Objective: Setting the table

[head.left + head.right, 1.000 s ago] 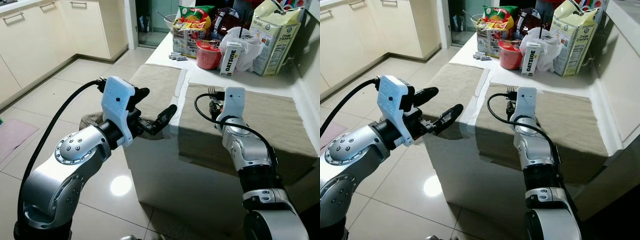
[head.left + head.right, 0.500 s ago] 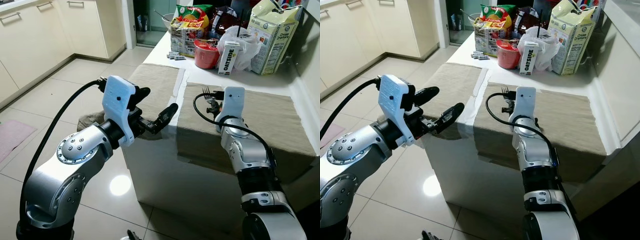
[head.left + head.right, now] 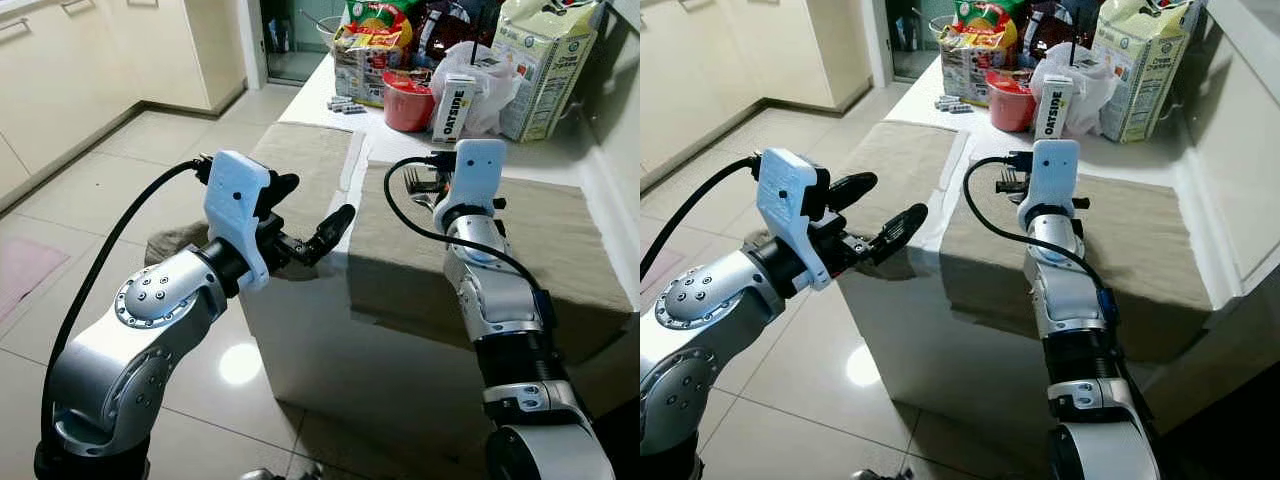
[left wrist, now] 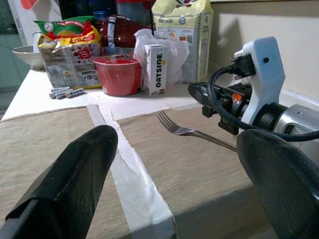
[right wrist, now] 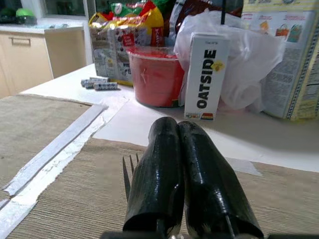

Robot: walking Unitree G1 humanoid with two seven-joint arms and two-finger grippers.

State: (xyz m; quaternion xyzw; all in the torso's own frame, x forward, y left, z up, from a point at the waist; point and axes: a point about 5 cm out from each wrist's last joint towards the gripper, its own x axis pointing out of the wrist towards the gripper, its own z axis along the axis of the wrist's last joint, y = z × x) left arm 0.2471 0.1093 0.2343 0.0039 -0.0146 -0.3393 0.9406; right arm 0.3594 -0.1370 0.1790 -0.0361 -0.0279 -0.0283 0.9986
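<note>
Two beige placemats lie side by side on the white counter, the left one [image 3: 310,165] and the right one [image 3: 545,225]. My right gripper [image 5: 177,124] is over the back left part of the right placemat, shut above a silver fork [image 4: 182,130]. The fork's tines [image 3: 414,181] point toward the groceries; it lies on the mat. My left gripper [image 3: 318,200] is open and holds nothing, at the counter's front edge by the left placemat's corner.
Groceries crowd the back of the counter: a red cup [image 3: 408,105], an Oatside carton [image 3: 452,100], a white plastic bag [image 3: 490,85], a paper bag [image 3: 545,60], a snack bag [image 3: 365,55] and small batteries [image 3: 345,107]. A wall runs along the right. Tiled floor and cabinets lie to the left.
My right gripper has moved up without the fork. The left arm has stayed put. The camera has shifted slightly.
</note>
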